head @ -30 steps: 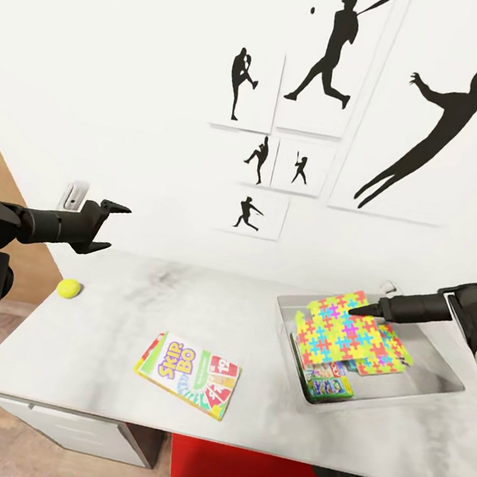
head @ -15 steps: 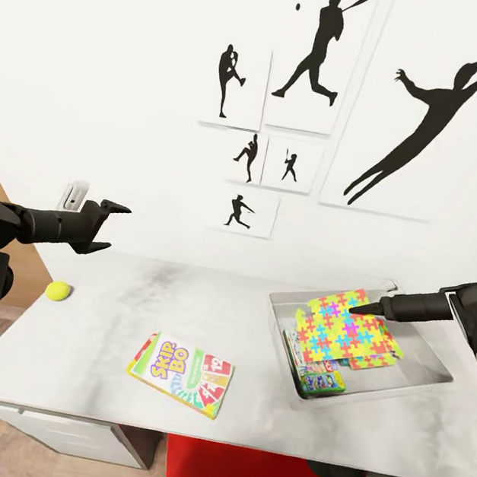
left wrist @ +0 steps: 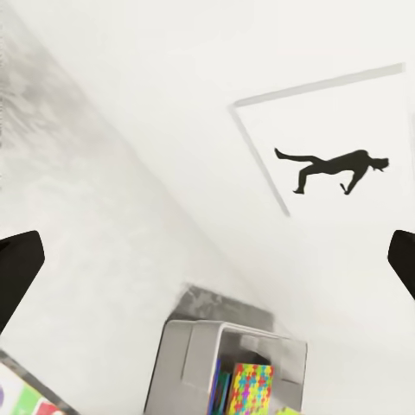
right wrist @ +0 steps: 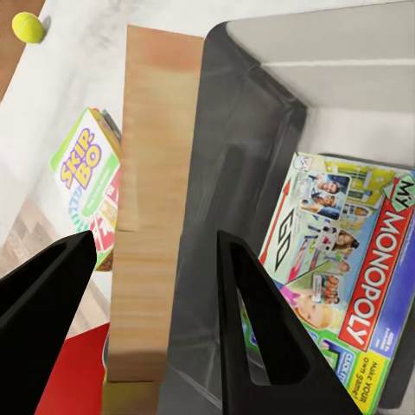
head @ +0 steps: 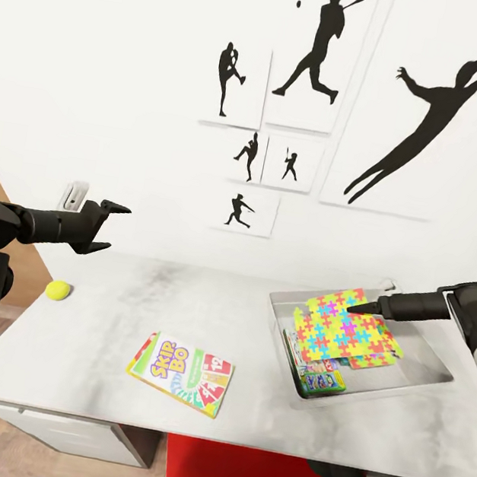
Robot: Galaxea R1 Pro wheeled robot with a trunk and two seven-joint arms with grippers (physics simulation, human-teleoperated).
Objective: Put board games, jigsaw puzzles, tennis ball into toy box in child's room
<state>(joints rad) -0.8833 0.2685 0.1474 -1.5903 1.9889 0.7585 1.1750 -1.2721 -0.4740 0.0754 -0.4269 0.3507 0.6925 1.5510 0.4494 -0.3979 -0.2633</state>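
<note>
Toy box point(head: 433, 371): light grey tray at the table's right end, about 4 o'clock in the head view; it holds one jigsaw puzzle, a Monopoly box point(right wrist: 346, 251) and another board game, with the other puzzle held aslant over them by the right gripper.
SKIP-BO box point(head: 181, 373): flat on the table point(head: 145, 293) near its front edge, about 7 o'clock, well apart from the tray; long axis runs across the table, slightly skewed.
Tennis ball point(head: 58, 290): at the table's left end, about 9 o'clock, just below and beside the left gripper.
Key relation: both toys still on the table lie left of the tray; the left arm looks nearer the ball, and the SKIP-BO box sits between the arms.
Left gripper point(head: 111, 228): arm held level above the table's left end, pointing right; fingers spread wide, nothing between them.
Right gripper point(head: 353, 307): arm reaching left over the tray, tip at the top puzzle's far edge; from the wrist view the fingers point(right wrist: 259, 337) stand apart with a slab edge-on between them, the held puzzle.
</note>
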